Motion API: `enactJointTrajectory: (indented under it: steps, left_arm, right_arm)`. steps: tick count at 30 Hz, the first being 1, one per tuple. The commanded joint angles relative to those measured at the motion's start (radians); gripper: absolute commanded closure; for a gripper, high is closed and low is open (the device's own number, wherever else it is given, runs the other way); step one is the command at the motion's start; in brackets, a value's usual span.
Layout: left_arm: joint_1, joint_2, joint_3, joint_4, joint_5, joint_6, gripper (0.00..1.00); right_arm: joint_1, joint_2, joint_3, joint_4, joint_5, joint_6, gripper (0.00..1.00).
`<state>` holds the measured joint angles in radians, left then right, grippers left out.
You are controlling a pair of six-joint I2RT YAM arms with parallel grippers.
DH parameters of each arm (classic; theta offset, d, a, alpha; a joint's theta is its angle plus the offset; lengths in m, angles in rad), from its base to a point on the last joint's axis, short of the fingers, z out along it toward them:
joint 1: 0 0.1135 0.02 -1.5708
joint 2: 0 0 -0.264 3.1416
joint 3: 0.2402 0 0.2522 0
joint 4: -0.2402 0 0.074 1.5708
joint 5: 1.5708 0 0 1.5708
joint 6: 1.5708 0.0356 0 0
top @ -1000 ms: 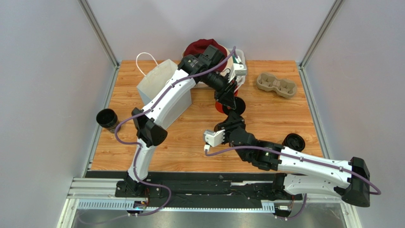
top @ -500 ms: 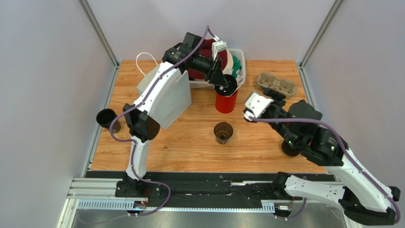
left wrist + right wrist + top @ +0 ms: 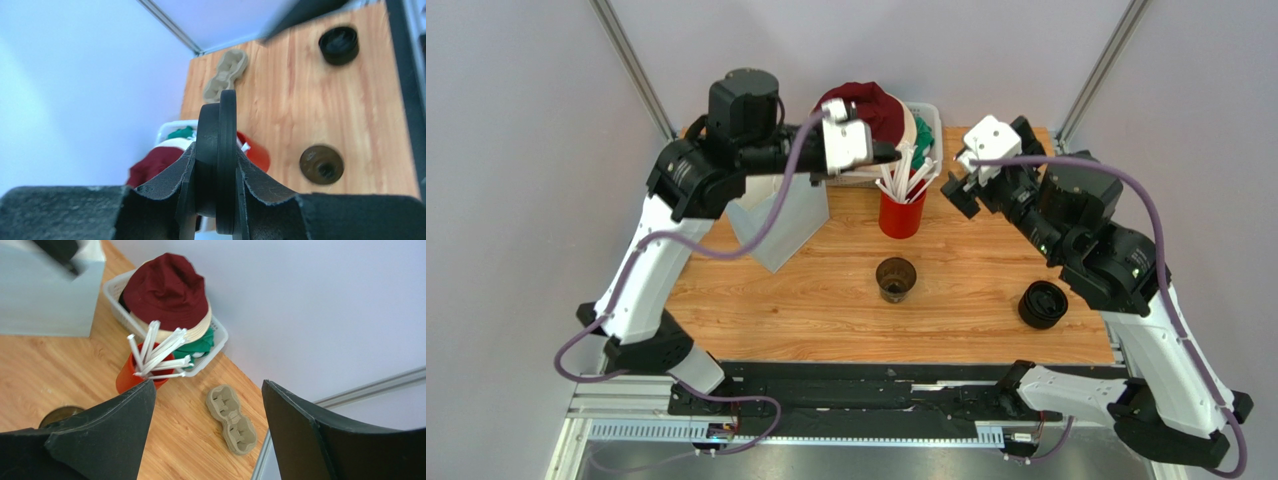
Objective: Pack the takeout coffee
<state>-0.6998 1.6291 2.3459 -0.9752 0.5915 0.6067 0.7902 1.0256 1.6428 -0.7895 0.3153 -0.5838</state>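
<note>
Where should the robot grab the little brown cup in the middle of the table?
Probably around its round side wall, below the rim, coming in level from the right: the brown cup stands upright and open-topped, and the right gripper is open and empty.

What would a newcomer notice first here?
The left gripper pinches a black lid edge-on over the back of the table. Near it a red cup bristles with white straws, and a lidless brown cup stands alone mid-table.
</note>
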Motion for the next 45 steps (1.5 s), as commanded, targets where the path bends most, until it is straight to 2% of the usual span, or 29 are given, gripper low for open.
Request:
enactJointTrajectory:
  steps: [1,3,4,5,6,7,8,10,12,16,21,27,35,45]
  left_arm:
    - [-0.127,-0.159,-0.192,-0.011,-0.3,0.445,1.0]
    - [-0.2,-0.239,-0.371,0.081,-0.375,0.543,1.0]
    - [-0.258,-0.33,-0.446,0.139,-0.41,0.626,1.0]
    - [-0.285,-0.377,-0.603,0.247,-0.433,0.683,1.0]
    - [-0.309,-0.423,-0.682,0.295,-0.462,0.75,1.0]
    - [-0.351,-0.51,-0.759,0.35,-0.469,0.874,1.0]
    - [-0.369,-0.552,-0.899,0.424,-0.464,0.948,1.0]
    - [-0.407,-0.65,-1.065,0.476,-0.444,1.138,1.0]
    - [-0.418,-0.727,-1.152,0.494,-0.399,1.301,1.0]
    - [-0.425,-0.808,-1.318,0.504,-0.279,1.451,1.0]
    - [-0.425,-0.847,-1.408,0.497,-0.184,1.57,1.0]
    - [-0.423,-0.851,-1.504,0.497,-0.047,1.668,1.0]
    - [-0.425,-0.789,-1.528,0.578,0.004,1.668,1.0]
    - [-0.425,-0.755,-1.53,0.596,0.028,1.688,1.0]
  right_arm:
    - [-0.094,0.06,0.179,-0.014,-0.076,0.119,0.15]
    - [-0.165,0.088,0.239,-0.046,-0.151,0.14,0.12]
    - [-0.184,0.1,0.255,-0.062,-0.248,0.148,0.12]
    - [-0.198,0.112,0.274,-0.106,-0.292,0.156,0.12]
    - [-0.213,0.141,0.311,-0.135,-0.341,0.151,0.12]
    - [-0.212,0.155,0.33,-0.172,-0.411,0.139,0.13]
    - [-0.21,0.168,0.336,-0.222,-0.438,0.121,0.13]
    - [-0.212,0.177,0.309,-0.269,-0.528,0.084,0.14]
    - [-0.212,0.156,0.228,-0.264,-0.594,0.035,0.15]
    - [-0.207,0.113,0.093,-0.249,-0.674,-0.062,0.17]
    - [-0.152,0.116,0.037,-0.327,-0.731,-0.2,0.23]
    - [-0.085,0.133,0.037,-0.367,-0.76,-0.249,0.34]
    - [0.066,0.16,-0.02,-0.335,-0.722,-0.232,0.43]
    - [0.112,0.191,-0.044,-0.312,-0.806,-0.174,0.47]
